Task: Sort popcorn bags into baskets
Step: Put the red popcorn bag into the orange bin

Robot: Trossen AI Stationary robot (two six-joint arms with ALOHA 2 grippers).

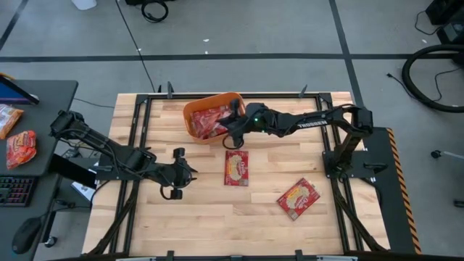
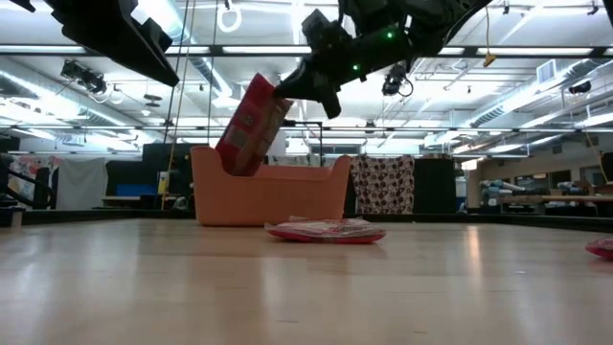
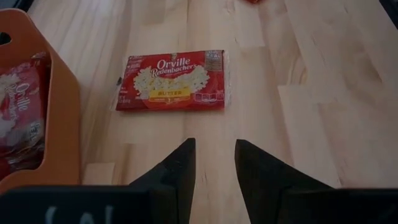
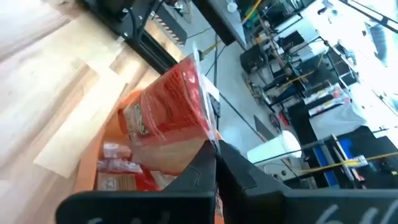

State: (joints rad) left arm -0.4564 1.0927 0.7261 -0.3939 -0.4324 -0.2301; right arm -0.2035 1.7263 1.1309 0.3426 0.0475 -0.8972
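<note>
At the far left of the high view I see a side desk [image 1: 43, 98] with two packets [image 1: 20, 145] lying on it, off my table [image 1: 217, 225]. Lower left of centre, my left gripper [image 1: 174, 183] hovers well above bare wood, its fingers [image 3: 177, 174] a narrow gap apart and holding nothing; its wrist view looks straight at a flat bag [image 3: 171, 81], label up.

Upper centre, the basket [image 1: 190, 110] sits by the table's far edge with red bags [image 1: 212, 125] already inside. My right gripper [image 1: 233, 116] is above the basket's right end, clamped on a bag [image 2: 251, 125]; in the low view that bag hangs tilted, its lower end dipping behind the basket wall [image 2: 273, 196], and the wrist view shows it pinched at one edge [image 4: 180, 112] above the packets in the tub.

Just below the basket, frame centre, lies the flat bag [image 1: 236, 167]. Right of it, lower down, another bag [image 1: 298, 198] lies skewed on the wood, well apart.
</note>
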